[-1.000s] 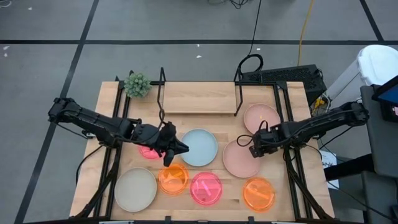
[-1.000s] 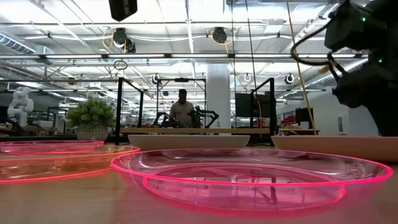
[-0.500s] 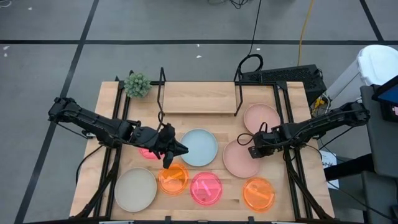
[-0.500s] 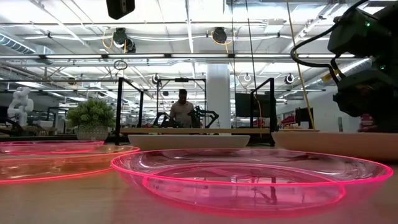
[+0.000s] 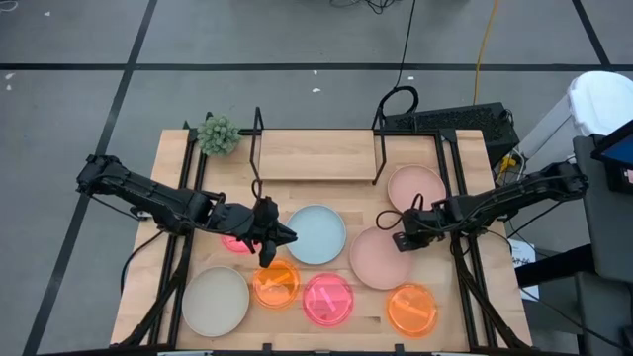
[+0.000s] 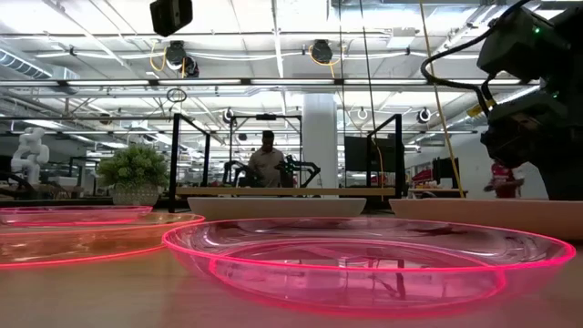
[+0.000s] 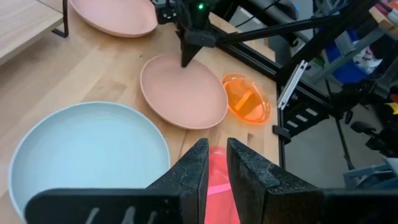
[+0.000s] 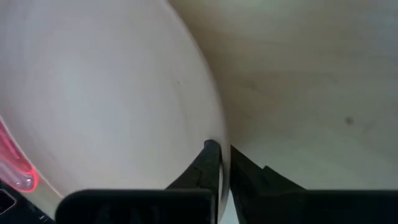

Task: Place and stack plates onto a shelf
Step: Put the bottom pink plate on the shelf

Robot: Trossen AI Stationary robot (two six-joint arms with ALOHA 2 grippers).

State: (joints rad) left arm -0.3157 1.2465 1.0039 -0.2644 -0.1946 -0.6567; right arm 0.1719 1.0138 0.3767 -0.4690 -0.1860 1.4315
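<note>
Pale pink and matte, the round plate (image 5: 380, 259) lies on the wooden tabletop (image 5: 326, 208) right of the light blue plate (image 5: 317, 234), its rim pinched in the right gripper (image 5: 401, 240)'s shut jaws, while the left gripper (image 5: 280, 235), nearly closed and empty, hovers beside the blue one.

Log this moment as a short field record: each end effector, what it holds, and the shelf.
right end effector: shut on the rim of the pale pink plate, right of table centre
left end effector: nearly closed and empty, beside the light blue plate
shelf: at the table's far edge, no plate on it
</note>
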